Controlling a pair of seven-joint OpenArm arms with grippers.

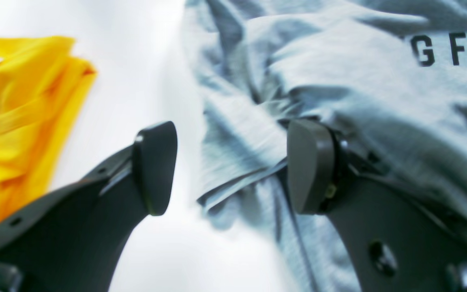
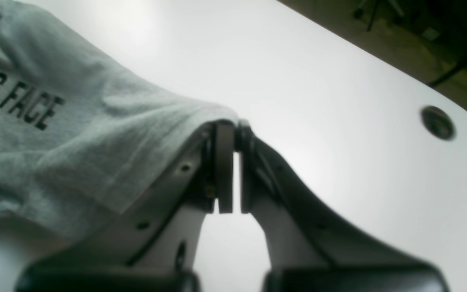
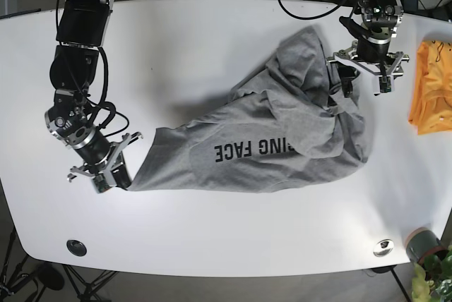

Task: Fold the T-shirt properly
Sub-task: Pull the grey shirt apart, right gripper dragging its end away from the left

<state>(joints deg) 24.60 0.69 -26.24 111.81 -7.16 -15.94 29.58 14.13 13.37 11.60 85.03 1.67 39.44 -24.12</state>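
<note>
Grey T-shirt (image 3: 282, 133): crumpled across the white table (image 3: 212, 34), mid to far edge.
Right gripper (image 2: 229, 170): clenched on its corner.
Left gripper (image 1: 229, 166): jaws spread, empty.
Yellow cloth (image 3: 431, 87): table's side edge.

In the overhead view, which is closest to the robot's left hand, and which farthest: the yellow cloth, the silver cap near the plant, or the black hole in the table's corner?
From the left gripper, at the top right of the base view:
1. yellow cloth, just beside it at the table's right edge.
2. silver cap, at the near right corner by the plant.
3. black hole, far across at the near left corner.
</note>
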